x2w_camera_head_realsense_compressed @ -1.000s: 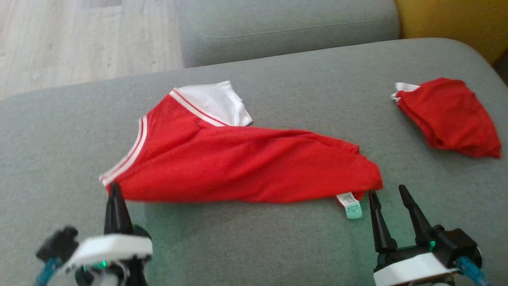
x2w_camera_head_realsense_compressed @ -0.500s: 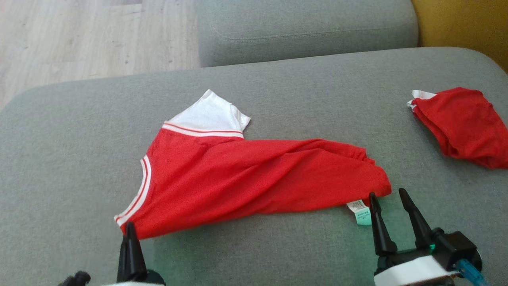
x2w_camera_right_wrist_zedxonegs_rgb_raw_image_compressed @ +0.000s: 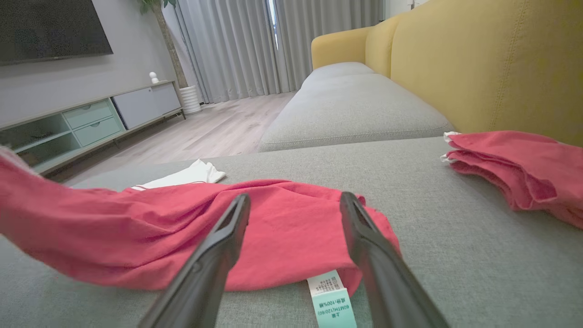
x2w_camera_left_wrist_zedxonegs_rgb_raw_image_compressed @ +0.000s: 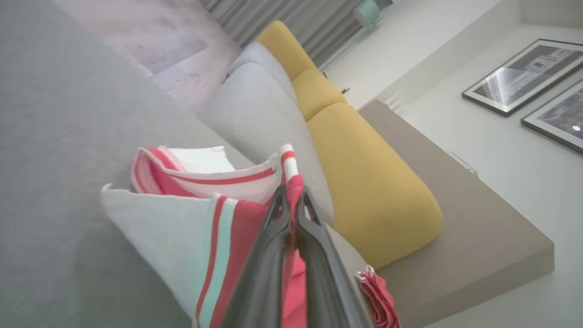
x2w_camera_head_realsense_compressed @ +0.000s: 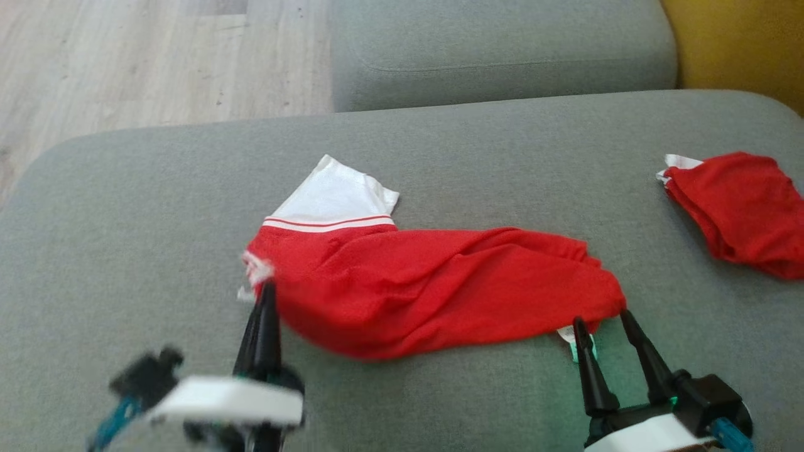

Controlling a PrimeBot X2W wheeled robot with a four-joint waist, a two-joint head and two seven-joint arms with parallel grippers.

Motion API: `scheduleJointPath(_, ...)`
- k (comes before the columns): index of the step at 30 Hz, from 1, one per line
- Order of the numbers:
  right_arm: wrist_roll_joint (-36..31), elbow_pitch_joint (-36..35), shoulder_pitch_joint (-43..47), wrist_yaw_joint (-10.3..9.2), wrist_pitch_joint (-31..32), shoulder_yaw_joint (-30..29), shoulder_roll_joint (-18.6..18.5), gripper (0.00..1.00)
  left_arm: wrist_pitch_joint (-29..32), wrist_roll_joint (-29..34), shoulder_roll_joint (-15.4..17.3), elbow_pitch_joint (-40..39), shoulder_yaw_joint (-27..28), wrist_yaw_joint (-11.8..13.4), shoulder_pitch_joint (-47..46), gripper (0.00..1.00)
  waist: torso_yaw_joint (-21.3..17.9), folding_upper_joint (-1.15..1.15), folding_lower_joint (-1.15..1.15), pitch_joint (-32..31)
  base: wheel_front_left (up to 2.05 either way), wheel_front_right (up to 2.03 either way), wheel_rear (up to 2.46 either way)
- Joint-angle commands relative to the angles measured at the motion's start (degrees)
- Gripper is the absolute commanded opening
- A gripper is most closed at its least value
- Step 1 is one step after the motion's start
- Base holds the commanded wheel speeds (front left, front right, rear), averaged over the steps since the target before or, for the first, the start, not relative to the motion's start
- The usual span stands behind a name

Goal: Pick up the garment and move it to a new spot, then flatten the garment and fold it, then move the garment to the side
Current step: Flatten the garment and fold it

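- Since the earlier frame, the striped left edge of the red garment (x2w_camera_head_realsense_compressed: 440,282) has been lifted and drawn slightly inward by the left gripper (x2w_camera_head_realsense_compressed: 267,290), which is clamped on that edge.
- Garment is spread across the centre of the grey sofa cushion (x2w_camera_head_realsense_compressed: 125,220).
- Right gripper (x2w_camera_head_realsense_compressed: 600,317) is held at the garment's right end w/ fingers apart, nothing grasped.
- Care label (x2w_camera_right_wrist_zedxonegs_rgb_raw_image_compressed: 332,298) is partly hidden behind a finger in head view.
- Pinched edge is blurred.
- 2nd red cloth (x2w_camera_head_realsense_compressed: 747,210) is cut off at the right.

Rumpled red garment (x2w_camera_head_realsense_compressed: 433,282) on grey cushion (x2w_camera_head_realsense_compressed: 125,220)

2 red garments, spread jersey (x2w_camera_head_realsense_compressed: 440,289) & folded bundle (x2w_camera_head_realsense_compressed: 747,213); 2 grippers, L gripper (x2w_camera_head_realsense_compressed: 266,290) & R gripper (x2w_camera_head_realsense_compressed: 598,319); 1 care label (x2w_camera_right_wrist_zedxonegs_rgb_raw_image_compressed: 334,300); 2 grey seat cushions (x2w_camera_head_realsense_compressed: 125,207) (x2w_camera_head_realsense_compressed: 502,56); 2 framed pics (x2w_camera_left_wrist_zedxonegs_rgb_raw_image_compressed: 524,75) (x2w_camera_left_wrist_zedxonegs_rgb_raw_image_compressed: 558,120)
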Motion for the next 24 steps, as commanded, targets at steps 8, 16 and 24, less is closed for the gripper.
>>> scheduleJointPath(8, -0.76, -1.3, -3.84, 0.37, -0.62, 2.72, -0.97, 1.0, -3.15, -0.17, -1.58, 11.11, -5.49, -1.24, -23.42, 0.0, -4.09, 0.0, 0.0, 3.53, 0.0, 0.0, 0.0)
scheduleJointPath(16, -0.92, -1.02, -6.2, 0.37, -0.62, 3.58, -1.43, 1.0, -11.36, -11.81, -1.65, 27.81, -23.96, -5.68, -39.39, 1.0, -7.39, 0.0, 0.0, 6.87, 0.0, 0.0, 0.0)
scheduleJointPath(24, -1.06, -1.46, -5.06, 0.37, -0.62, 1.43, -1.2, 1.0, -13.94, 3.3, 0.3, 35.61, -32.09, -4.54, -41.1, 1.0, -4.16, 0.0, 0.0, 6.35, 0.0, 0.0, 0.0)
